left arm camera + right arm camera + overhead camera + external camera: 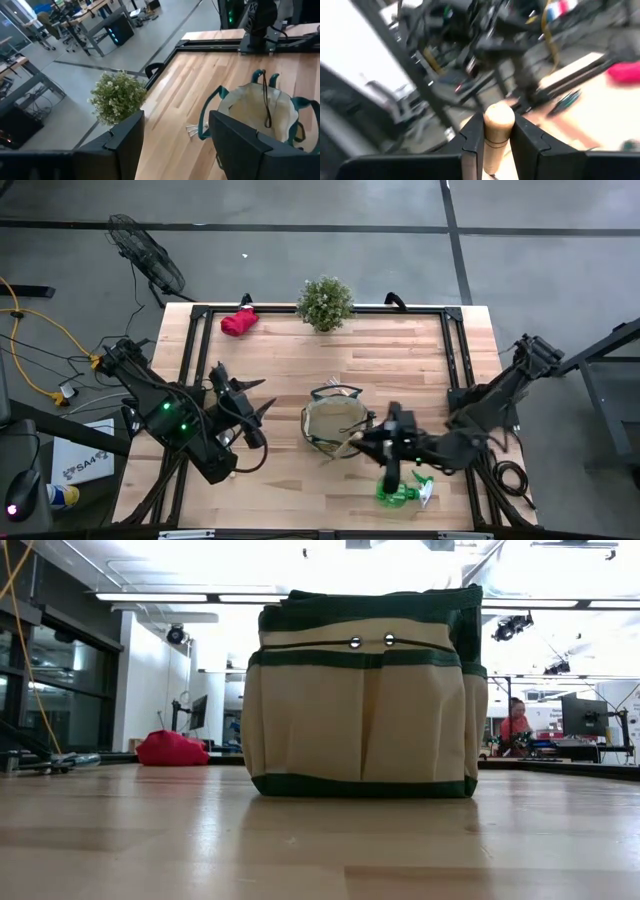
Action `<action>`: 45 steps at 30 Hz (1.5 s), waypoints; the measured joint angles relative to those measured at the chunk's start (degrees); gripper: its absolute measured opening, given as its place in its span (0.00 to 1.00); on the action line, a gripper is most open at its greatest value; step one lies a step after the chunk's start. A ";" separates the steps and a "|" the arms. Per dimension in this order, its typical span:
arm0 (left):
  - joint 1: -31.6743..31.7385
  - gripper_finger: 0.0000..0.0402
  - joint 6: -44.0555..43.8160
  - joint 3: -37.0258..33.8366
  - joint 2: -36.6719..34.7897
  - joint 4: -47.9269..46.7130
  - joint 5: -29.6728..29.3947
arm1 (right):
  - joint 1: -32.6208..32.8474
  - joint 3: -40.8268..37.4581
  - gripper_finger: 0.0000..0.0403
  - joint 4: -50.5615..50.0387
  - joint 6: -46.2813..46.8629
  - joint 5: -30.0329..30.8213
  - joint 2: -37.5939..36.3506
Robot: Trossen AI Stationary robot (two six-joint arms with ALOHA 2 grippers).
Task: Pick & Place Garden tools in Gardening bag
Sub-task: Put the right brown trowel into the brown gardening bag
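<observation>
Right jaws (492,145) closed on trowel handle (498,125), just beside bag (335,430) rim on spray bottle (405,492) side. Handle's long axis in line with jaws; bag mouth facing up. Left jaws (175,145) open, empty, near bag's opposite side.

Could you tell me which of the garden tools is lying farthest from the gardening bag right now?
The red glove bundle, alone at the table's far left corner. The green spray bottle lies close beside the gardening bag.
</observation>
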 joint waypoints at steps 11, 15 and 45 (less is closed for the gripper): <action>0.07 0.54 -0.65 0.01 0.00 0.04 1.57 | -1.83 10.16 0.14 -22.91 12.84 -4.89 5.12; 0.07 0.54 -0.68 0.01 0.00 0.20 2.16 | -1.49 16.78 0.14 -33.64 16.44 -1.89 8.09; 0.07 0.54 -1.95 0.00 0.02 -0.08 2.18 | -3.59 21.79 0.14 -57.87 26.53 3.94 14.94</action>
